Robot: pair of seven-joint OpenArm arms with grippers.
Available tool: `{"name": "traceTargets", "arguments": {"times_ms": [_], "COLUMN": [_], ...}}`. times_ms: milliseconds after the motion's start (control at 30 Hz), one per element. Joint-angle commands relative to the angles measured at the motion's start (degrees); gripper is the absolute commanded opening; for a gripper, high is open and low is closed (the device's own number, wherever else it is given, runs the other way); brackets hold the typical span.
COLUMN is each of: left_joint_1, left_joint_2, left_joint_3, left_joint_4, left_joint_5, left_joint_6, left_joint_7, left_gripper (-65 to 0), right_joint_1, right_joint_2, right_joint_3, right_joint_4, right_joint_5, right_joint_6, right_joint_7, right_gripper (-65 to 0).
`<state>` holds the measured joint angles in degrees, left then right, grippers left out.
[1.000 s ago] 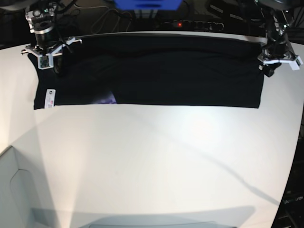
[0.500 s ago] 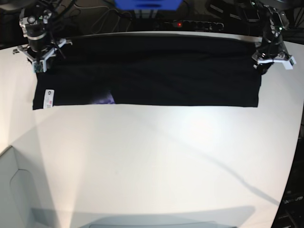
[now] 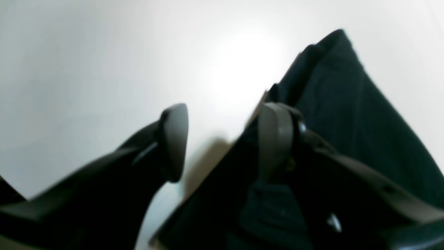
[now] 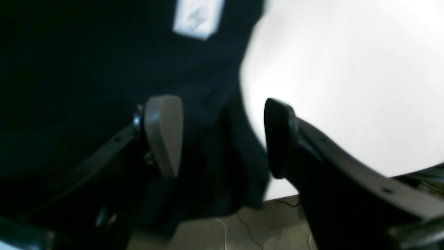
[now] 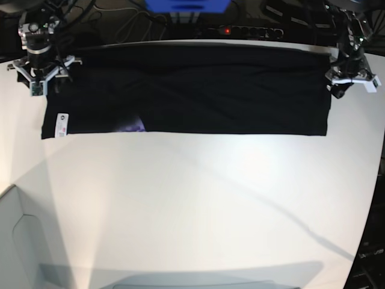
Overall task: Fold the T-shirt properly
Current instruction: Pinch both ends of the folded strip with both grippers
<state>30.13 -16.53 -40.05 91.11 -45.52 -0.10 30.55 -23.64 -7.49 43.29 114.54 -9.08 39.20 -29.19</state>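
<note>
at the far left, the right pincer [image 5: 47,84] stands open over one end of the t-shirt [image 5: 198,96], near its white label [image 5: 62,124]. from there the black cloth stretches as a long folded band across the far part of the white table [image 5: 192,198], a purplish patch [image 5: 131,124] on its near edge. at the far right, the left pincer [image 5: 340,87] stands open by the other end.

Appears as a black T-shirt [image 5: 204,99], folded into a long, wide band. Lies flat along the table's far side. Bears a white label near one end and a purplish patch at the near edge. Shows creases and uneven, overlapping layers at both ends.
</note>
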Motion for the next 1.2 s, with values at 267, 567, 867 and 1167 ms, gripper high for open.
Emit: {"name": "traceTargets", "arguments": {"times_ms": [267,567,867,1167], "left_joint_1": [2.0,1.8,1.7,-0.3], "left_joint_2": [-1.2,-1.1,-1.0,-1.1], "left_joint_3": [-4.9,-2.4,3.5,3.6], "left_joint_4": [4.1,4.5,4.3,-2.1], "left_joint_5": [-0.9,-0.9,-0.3,-0.8], "left_joint_6": [-0.3,-0.3,-0.3,-0.3], "left_joint_7": [-1.1,-1.1,-1.1,-1.1], "left_gripper": [-31.3,-25.1,-23.3,-23.0], "right_joint_1": [-1.5,-4.7,-1.0,-0.7], "right_joint_2": [0.2,-0.2,2.2,2.7], "right_joint_3": [-1.1,-8.3,-7.8,-8.2], "right_joint_4": [1.2,-0.1,-12.3,-14.3], "right_joint_5": [0.5,0.3,0.2,0.2], "right_joint_6": [0.8,0.8,0.8,0.8], "right_joint_7": [1.4,1.1,1.4,1.5], "right_gripper": [-27.3,-27.3,-27.3,-27.3]}}
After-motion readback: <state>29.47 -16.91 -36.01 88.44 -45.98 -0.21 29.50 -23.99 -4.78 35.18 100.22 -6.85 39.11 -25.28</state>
